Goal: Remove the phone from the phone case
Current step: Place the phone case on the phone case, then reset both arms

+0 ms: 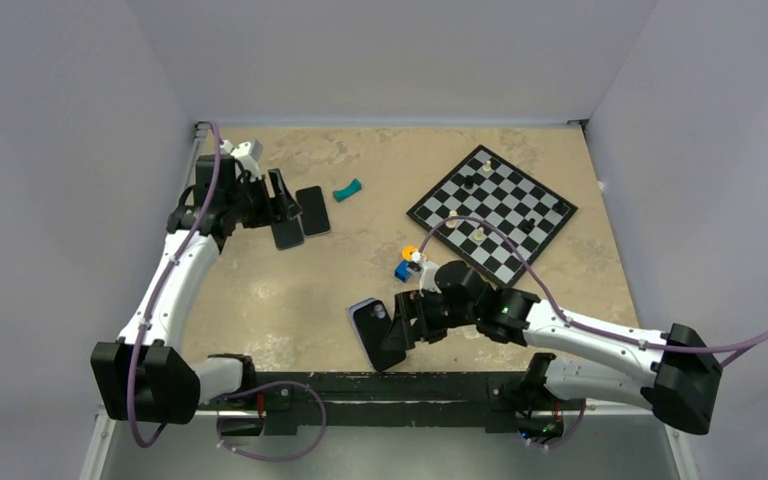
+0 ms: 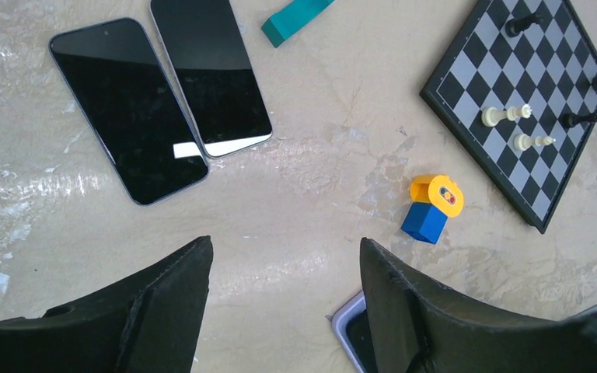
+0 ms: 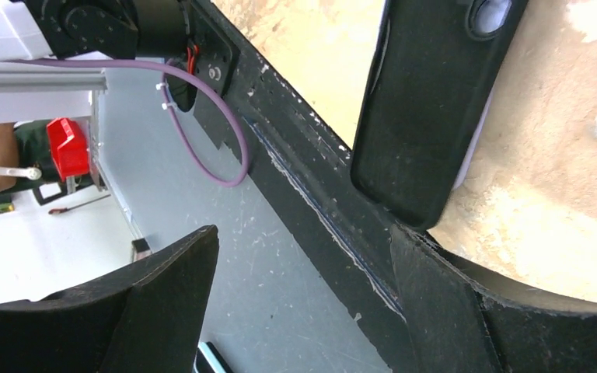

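The phone case [image 3: 427, 109] lies flat on the table [image 1: 290, 300], just ahead of the right jaws. It is offset toward the finger [image 3: 451, 311] seen at the right of the wrist view, not between the two fingers. Its long axis runs away from the jaws, roughly in line with their reach, and its near end overlaps the black rail [image 3: 311, 202] at the table's near edge. The right jaws stand wide apart and hold nothing; the right arm is by far the nearer. The left jaws, likewise apart and empty, hang well apart from the case, near two bare phones [image 2: 128, 109] lying side by side, screens up. The case shows a matte black back with a camera cutout [image 3: 490, 12] at its far end. A pale edge runs along one long side; whether this is the phone cannot be told. The right jaws probably need a sideways shift to bracket the case.
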You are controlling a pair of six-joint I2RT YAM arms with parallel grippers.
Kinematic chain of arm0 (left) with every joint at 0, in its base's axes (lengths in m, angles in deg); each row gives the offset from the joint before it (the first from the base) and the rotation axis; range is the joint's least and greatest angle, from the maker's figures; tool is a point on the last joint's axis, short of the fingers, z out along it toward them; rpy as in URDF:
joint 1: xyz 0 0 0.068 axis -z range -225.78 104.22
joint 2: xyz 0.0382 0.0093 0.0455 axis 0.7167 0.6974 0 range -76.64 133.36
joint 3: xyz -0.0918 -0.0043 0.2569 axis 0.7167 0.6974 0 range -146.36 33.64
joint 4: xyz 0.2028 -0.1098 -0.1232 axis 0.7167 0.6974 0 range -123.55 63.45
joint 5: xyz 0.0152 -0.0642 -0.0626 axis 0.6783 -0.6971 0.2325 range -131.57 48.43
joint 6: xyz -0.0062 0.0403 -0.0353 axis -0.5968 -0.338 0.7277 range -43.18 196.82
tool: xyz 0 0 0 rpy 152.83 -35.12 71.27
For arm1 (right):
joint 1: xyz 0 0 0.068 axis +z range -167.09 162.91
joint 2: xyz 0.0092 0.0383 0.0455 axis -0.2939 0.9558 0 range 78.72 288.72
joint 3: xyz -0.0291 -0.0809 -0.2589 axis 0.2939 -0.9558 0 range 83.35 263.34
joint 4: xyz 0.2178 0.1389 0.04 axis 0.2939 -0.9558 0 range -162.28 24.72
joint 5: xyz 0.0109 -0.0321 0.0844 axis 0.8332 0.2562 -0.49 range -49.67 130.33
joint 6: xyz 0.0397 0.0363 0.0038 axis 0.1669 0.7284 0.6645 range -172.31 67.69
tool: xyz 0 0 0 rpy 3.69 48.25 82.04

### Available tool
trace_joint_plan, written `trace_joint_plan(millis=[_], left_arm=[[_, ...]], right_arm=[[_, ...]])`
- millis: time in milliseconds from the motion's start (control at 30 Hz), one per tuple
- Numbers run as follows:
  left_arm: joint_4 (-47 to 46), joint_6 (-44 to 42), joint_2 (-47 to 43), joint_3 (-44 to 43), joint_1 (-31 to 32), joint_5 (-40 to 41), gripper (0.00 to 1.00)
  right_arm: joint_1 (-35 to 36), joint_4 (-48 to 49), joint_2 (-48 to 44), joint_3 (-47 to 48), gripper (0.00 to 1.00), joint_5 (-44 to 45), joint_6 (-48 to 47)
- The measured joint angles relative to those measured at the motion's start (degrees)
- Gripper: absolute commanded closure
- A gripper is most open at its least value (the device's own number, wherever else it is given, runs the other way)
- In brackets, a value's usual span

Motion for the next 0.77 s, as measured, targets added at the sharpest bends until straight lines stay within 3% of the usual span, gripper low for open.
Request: trace_joint_plan(millis=[233,500,633,767], left_arm=[[-0.42,0.76,-9.01,0.92,0.04,-1.44,0.24],[-4.35,4.68,-26.14,-4.83,0.11,-4.2,0.19],[-8.26,6.82,-31.65,-11.15,0.11,-4.28,0.19],[-10.32,7.69,-34.05,-16.55,0.11,-4.24,0.19]], right_arm=[[0.04,-9.84,-3.67,8.33,0.1,8.44,-5.4],[0.0,-17.88,-16.24,28.74,0.06,37.22,-14.45],[-0.02,-16.83,-20.94,37.05,0.02,50.8,-21.03],[-0.02,-13.79,-25.4,40.24,0.02,58.84,-28.11]])
